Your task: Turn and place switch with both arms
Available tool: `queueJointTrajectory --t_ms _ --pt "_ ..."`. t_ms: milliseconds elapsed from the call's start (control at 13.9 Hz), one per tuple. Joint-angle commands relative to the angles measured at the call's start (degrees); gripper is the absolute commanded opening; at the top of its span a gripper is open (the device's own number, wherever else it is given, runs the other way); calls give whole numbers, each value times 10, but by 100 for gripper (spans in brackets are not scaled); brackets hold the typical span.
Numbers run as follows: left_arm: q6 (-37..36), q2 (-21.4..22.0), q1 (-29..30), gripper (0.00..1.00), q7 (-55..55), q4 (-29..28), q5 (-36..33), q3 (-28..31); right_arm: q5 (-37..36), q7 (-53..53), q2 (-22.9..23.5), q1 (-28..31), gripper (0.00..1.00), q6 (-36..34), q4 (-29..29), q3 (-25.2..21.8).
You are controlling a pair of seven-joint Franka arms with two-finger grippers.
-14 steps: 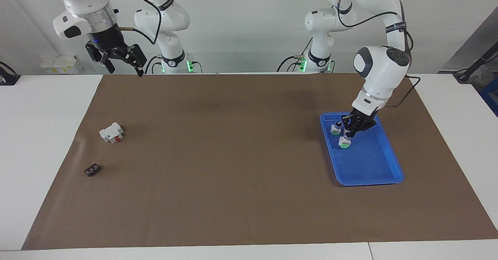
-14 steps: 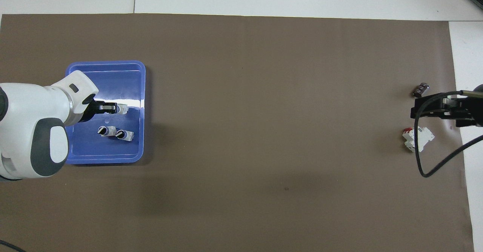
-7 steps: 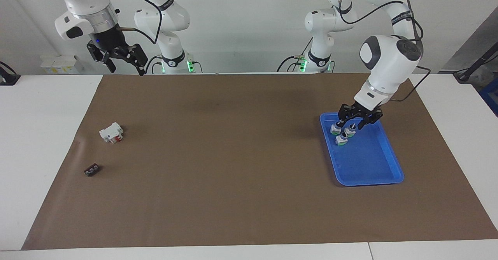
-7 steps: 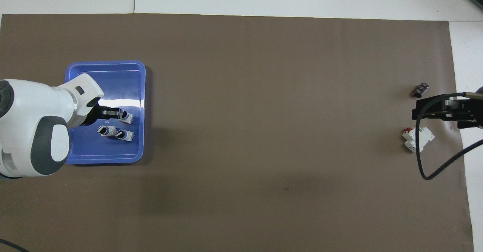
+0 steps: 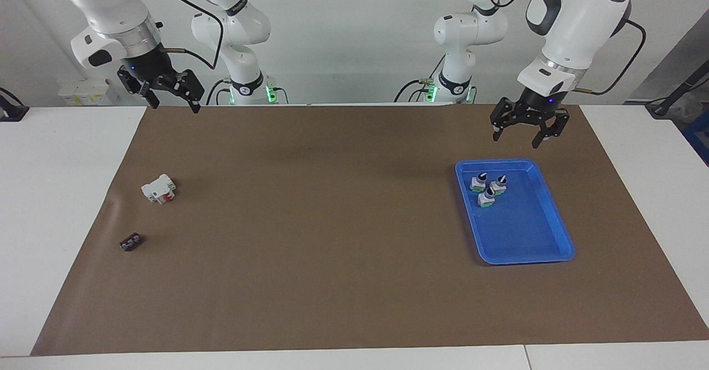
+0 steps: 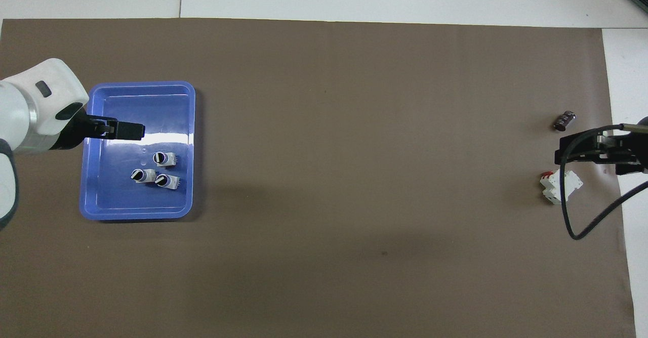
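Facing view: three switches [image 5: 488, 187] upright in blue tray [image 5: 532, 248]; left gripper [image 5: 524, 133] raised above tray, spread wide, empty; right gripper [image 5: 168, 99] raised, spread wide, empty.

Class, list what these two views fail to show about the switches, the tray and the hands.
- Switches: green patches not visible in the overhead view.
- Blue tray: one rim stretch hidden overhead by the left hand.
- Right hand: partly cut off overhead by the picture's edge.
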State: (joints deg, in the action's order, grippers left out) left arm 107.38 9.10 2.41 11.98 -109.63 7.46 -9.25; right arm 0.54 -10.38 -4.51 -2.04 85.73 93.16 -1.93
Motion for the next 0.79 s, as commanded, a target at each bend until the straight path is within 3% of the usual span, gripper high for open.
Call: queueJointTrajectory --t_ms 0,360,720 --pt "-48 16 -4 100 62 5 -12 -2 -6 15 1 3 100 -8 -7 4" --pt "-61 19 7 100 72 14 -14 8 -34 15 1 -12 100 -3 -7 3" --pt "-134 -34 22 100 74 138 -26 7 -18 12 -3 -9 100 -7 -7 4"
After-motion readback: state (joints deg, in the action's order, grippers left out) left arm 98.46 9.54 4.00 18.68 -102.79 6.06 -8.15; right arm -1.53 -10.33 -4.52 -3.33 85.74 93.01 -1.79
